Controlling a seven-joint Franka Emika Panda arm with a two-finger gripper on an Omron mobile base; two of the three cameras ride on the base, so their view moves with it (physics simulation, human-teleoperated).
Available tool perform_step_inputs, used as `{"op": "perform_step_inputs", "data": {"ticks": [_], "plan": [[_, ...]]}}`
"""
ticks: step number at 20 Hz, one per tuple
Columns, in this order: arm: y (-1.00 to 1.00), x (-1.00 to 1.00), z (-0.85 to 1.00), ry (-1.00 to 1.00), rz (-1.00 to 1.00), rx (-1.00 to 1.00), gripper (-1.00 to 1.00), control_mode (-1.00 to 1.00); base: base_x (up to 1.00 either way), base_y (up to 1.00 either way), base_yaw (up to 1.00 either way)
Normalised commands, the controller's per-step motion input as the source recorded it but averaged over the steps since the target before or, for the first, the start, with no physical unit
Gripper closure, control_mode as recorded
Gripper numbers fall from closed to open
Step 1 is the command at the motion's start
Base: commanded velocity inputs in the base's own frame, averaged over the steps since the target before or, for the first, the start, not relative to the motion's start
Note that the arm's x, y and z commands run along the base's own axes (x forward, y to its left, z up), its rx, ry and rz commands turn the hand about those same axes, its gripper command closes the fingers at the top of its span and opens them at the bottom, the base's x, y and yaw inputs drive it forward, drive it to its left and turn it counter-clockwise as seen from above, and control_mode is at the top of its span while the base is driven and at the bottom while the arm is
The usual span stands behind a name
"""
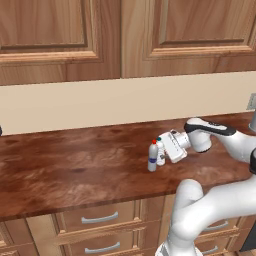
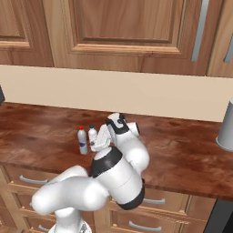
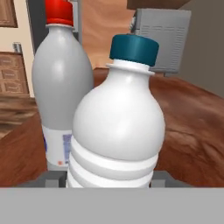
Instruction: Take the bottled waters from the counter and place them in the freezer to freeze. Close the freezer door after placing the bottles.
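Two bottled waters stand side by side on the dark wood counter [image 1: 75, 165] [image 2: 182, 150]. The red-capped bottle [image 1: 152, 159] [image 2: 82, 142] [image 3: 61, 83] has a blue label and stands free. The teal-capped bottle [image 1: 160, 151] [image 2: 92, 135] [image 3: 118, 127] is right beside it, between my fingers. My gripper [image 1: 163, 153] [image 2: 97, 141] reaches in level from the right, and its jaws press on the teal-capped bottle's lower body. Both bottles are upright on the counter. The freezer and the freezer door are out of view.
A grey cylindrical vessel [image 2: 226, 125] [image 1: 254, 120] stands on the counter at the far right. A grey box-shaped appliance [image 3: 162, 39] sits further along the counter behind the bottles. Wooden wall cabinets hang above, and light drawers with silver handles [image 1: 100, 218] run under the counter's front edge.
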Motion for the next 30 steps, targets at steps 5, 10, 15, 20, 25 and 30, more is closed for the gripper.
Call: {"op": "perform_step_inputs", "data": {"ticks": [5, 10, 15, 20, 25, 30], "plan": [[-0.01, -0.12, 0.13, -0.03, -0.01, 0.02, 1.00, -1.00, 0.00, 0.00, 0.00], [-0.01, -0.49, 0.72, -0.19, -0.10, 0.01, 1.00, -1.00, 0.00, 0.00, 0.00], [0.00, -0.76, 0.94, -0.31, -0.13, 0.00, 1.00, -1.00, 0.00, 0.00, 0.00], [0.01, -0.73, 0.89, -0.26, -0.30, 0.02, 1.00, -1.00, 0.00, 0.00, 0.00], [0.00, 0.00, 0.00, 0.00, 0.00, 0.00, 1.00, 1.00, -0.54, 0.00, -0.73], [0.00, 0.00, 0.00, 0.00, 0.00, 0.00, 1.00, 1.00, -0.39, -0.01, -0.82]]}}
